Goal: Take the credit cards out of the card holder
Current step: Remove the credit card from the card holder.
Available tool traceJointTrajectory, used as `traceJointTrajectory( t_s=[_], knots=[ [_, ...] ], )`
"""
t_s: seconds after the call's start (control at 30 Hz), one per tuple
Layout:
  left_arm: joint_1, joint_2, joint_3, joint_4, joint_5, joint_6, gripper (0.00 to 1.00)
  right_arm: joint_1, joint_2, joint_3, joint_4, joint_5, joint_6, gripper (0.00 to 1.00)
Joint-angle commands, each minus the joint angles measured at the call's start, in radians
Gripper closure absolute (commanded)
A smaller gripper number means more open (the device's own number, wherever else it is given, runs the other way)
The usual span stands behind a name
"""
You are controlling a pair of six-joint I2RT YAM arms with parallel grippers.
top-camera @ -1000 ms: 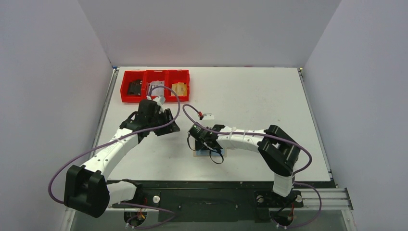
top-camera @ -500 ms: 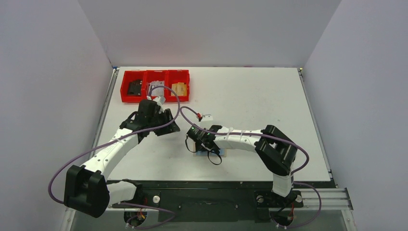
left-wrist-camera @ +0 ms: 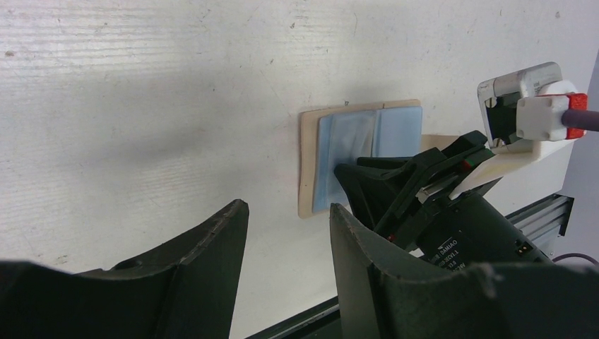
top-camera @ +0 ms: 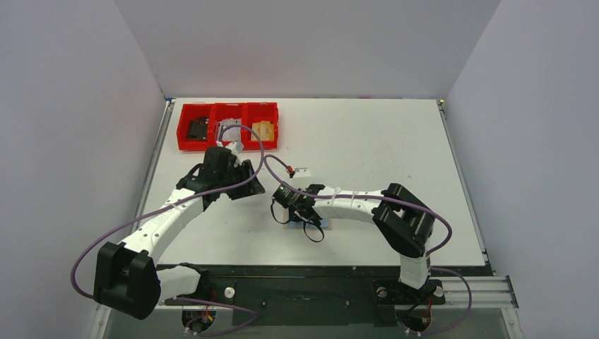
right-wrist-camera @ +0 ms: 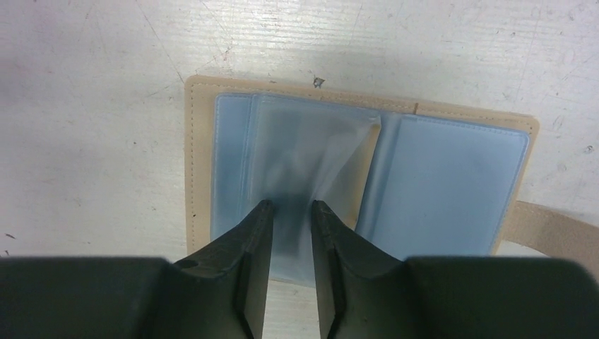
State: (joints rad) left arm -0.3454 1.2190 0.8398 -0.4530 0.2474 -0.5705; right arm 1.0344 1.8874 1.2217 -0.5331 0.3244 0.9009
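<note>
The tan card holder [right-wrist-camera: 198, 155] lies open and flat on the white table. Pale blue-grey pockets line its inside, and a translucent flap over the left half is creased. No dark card shows. My right gripper [right-wrist-camera: 292, 203] is right above the holder's left half. Its jaws are a narrow gap apart and the tips are on the flap. In the top view the right gripper [top-camera: 300, 210] covers most of the holder [top-camera: 285, 216]. My left gripper [left-wrist-camera: 288, 205] is open and empty. It hovers left of the holder [left-wrist-camera: 306, 169], apart from it.
A red three-compartment tray [top-camera: 227, 113] with small parts stands at the back left. The holder's tan strap [right-wrist-camera: 558, 226] sticks out to its right. Purple cables loop over both arms. The table's front edge is just below the holder.
My right gripper has stayed in place over the card holder. The left arm has not visibly moved.
</note>
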Motion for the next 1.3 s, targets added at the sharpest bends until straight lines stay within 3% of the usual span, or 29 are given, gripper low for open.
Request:
traceJointTrajectory(
  t_s=[0.0,0.2,0.4,0.77,1.0,1.27],
  knots=[
    [-0.019,0.002,-0.003,0.031,0.015,-0.003,0.56,-0.015,0.043,-0.062,-0.001,-0.043,-0.013,0.81],
    [-0.043,0.019,0.000,0.037,0.011,-0.016,0.56,-0.044,0.009,-0.126,0.057,-0.082,-0.003,1.00],
    [-0.075,0.054,0.004,0.055,0.026,-0.039,0.56,-0.093,-0.080,-0.230,0.202,-0.176,0.007,1.00],
    [-0.154,0.142,-0.019,0.169,0.097,-0.125,0.56,-0.219,-0.235,-0.495,0.652,-0.472,0.089,1.00],
    [-0.201,0.229,-0.028,0.244,0.123,-0.167,0.56,-0.254,-0.252,-0.572,0.789,-0.550,0.137,1.00],
    [-0.248,0.327,-0.022,0.307,0.136,-0.191,0.55,-0.270,-0.261,-0.601,0.835,-0.578,0.150,1.00]
  ],
)
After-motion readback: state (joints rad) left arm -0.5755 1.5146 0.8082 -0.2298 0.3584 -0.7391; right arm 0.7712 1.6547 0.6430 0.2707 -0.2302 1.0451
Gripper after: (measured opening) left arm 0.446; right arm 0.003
